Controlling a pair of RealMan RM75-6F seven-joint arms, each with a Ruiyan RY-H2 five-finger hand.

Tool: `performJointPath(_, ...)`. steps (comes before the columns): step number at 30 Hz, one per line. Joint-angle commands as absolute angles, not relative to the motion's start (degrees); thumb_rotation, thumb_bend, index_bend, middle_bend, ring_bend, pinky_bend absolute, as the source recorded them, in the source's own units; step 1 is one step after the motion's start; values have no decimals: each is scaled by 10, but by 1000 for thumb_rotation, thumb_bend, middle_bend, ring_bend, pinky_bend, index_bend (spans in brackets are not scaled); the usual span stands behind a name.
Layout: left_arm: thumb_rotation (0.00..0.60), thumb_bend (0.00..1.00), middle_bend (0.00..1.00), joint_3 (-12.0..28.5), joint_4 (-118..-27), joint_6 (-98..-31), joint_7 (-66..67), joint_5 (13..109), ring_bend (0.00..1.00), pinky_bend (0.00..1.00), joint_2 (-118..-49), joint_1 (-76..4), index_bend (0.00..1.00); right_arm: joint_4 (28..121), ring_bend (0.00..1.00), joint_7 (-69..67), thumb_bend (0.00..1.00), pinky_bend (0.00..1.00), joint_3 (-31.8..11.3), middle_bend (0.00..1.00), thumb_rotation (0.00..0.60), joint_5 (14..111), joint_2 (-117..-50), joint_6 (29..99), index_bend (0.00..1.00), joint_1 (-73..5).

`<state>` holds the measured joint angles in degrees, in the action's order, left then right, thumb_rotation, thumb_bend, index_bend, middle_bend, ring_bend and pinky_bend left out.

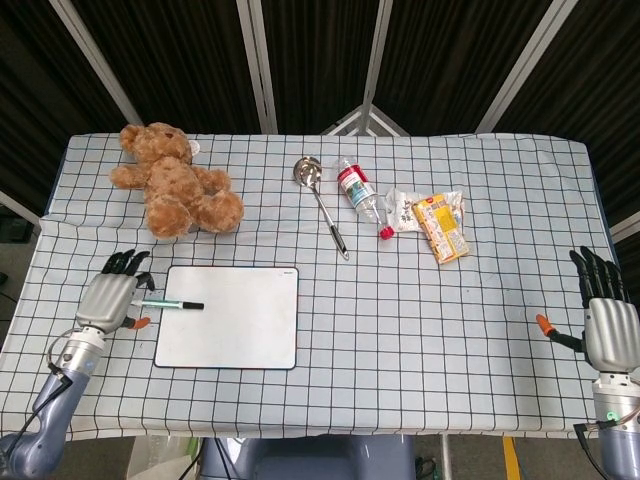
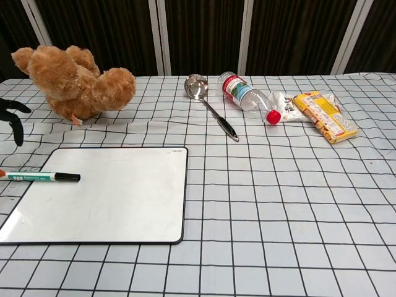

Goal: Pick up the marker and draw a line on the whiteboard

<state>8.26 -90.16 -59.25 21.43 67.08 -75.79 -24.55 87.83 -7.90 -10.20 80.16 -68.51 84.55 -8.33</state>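
Green-barrelled marker with a black cap (image 1: 166, 304) lying flat across the left edge of the white, black-rimmed rectangular whiteboard (image 1: 235, 320), capped end on the board surface, tail end out over the checked blue-and-white tablecloth (image 1: 420, 310); board surface blank, no line drawn; reach-to-grasp step judged in hand, the pick-up itself not yet done

Left hand (image 1: 108, 297) hovering over the marker's tail at the board's left rim, palm down, dark fingers (image 1: 124, 262) spread and pointing away from the robot, holding nothing; orange-tipped thumb lying close beside the barrel, contact impossible to tell from above; in the chest view dark fingertips (image 2: 13, 117) showing at the left border, above the marker (image 2: 40, 177), and the orange thumb tip at its tail

Right hand (image 1: 603, 318) well apart at the far right edge of the table, fingers extended and slightly spread, empty, no part in this step

Next move, as a judgement: lower the left hand onto the barrel, close thumb and fingers around it near the middle, lift clear; cap apparently still on, so a line may need it off first; low, round barrel likely to roll if nudged sideways

Further back: brown plush teddy bear (image 1: 172, 182), steel ladle with a black handle (image 1: 322, 202), clear plastic bottle with a red cap (image 1: 361, 196), yellow snack packet (image 1: 441, 226)
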Motion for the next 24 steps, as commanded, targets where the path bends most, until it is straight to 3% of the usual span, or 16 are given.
performJointPath(1, 600, 237, 77, 85, -886, -579, 240, 647, 0, 27, -782, -263, 509, 878, 0, -80, 209, 0, -102, 0, 600, 802, -685, 845, 0, -83)
performJointPath(14, 600, 353, 71, 82, -852, -568, 283, 590, 0, 27, -818, -284, 431, 879, 0, -84, 210, 0, -102, 0, 600, 803, -685, 842, 0, -85)
performJointPath(24, 600, 375, 68, 75, -839, -563, 291, 569, 0, 27, -835, -294, 420, 882, 0, -86, 209, 0, -102, 0, 600, 802, -685, 839, 0, -85)
